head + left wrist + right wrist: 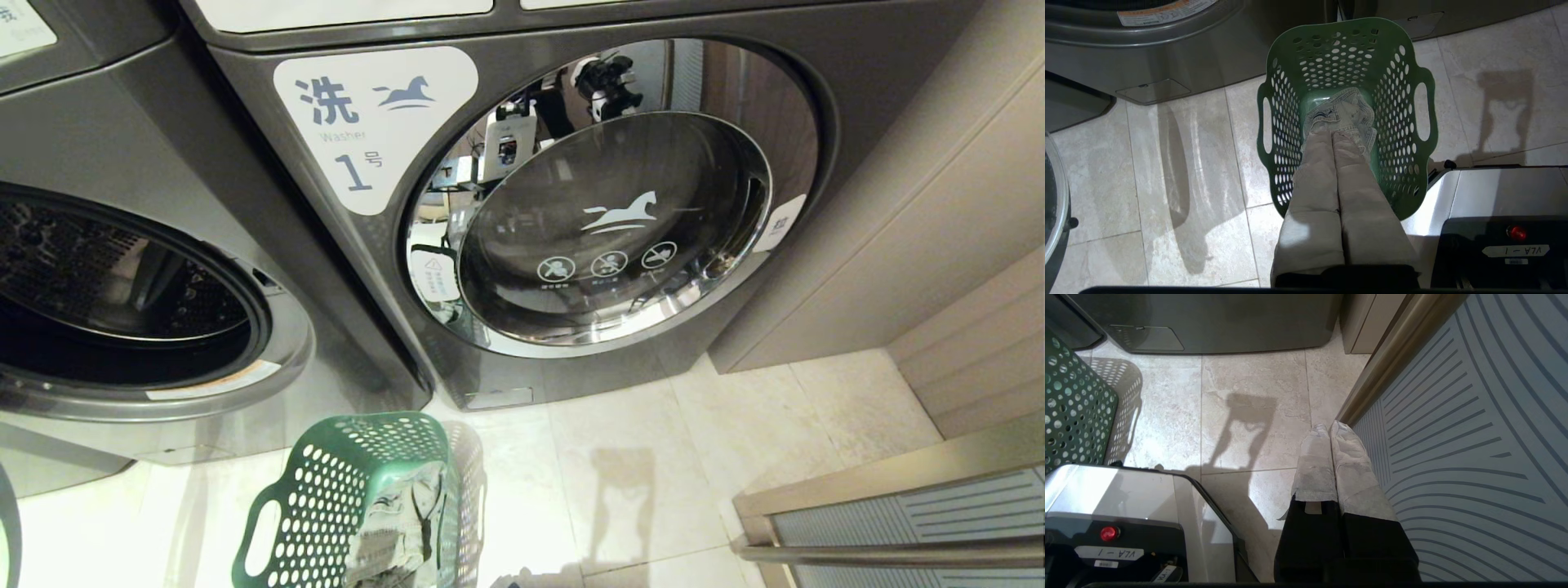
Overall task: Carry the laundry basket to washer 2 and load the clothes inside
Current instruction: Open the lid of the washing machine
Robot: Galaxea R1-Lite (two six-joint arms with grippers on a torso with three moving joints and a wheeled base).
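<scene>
**Basket parked at the washers, clothes not yet loaded**

The laundry basket (359,506) stands upright on the tiled floor (653,457), just in front of the gap between 2 grey front-loaders. To the basket's far left side is a washer with its drum open (122,302); its number label is not readable here, so I judge, rather than see, that it is washer 2. Behind the basket and to its right stands the machine labelled 1 (604,229), door closed. The carrying appears done; the loading is not, since the clothes (396,523) lie in the basket's bottom.

The left gripper (1333,134) hangs above the basket, jaws pressed together, tips over the clothes (1341,114); whether it touches or pinches them I cannot tell. The right gripper (1329,430) is closed on nothing, parked well right of the basket beside a ribbed panel (1474,437).

The head view alone shows both machine fronts and the 1 label, but neither gripper. The left wrist view alone shows the basket's whole interior and both slot handles. The right wrist view shows only the basket's wall (1073,404).
</scene>
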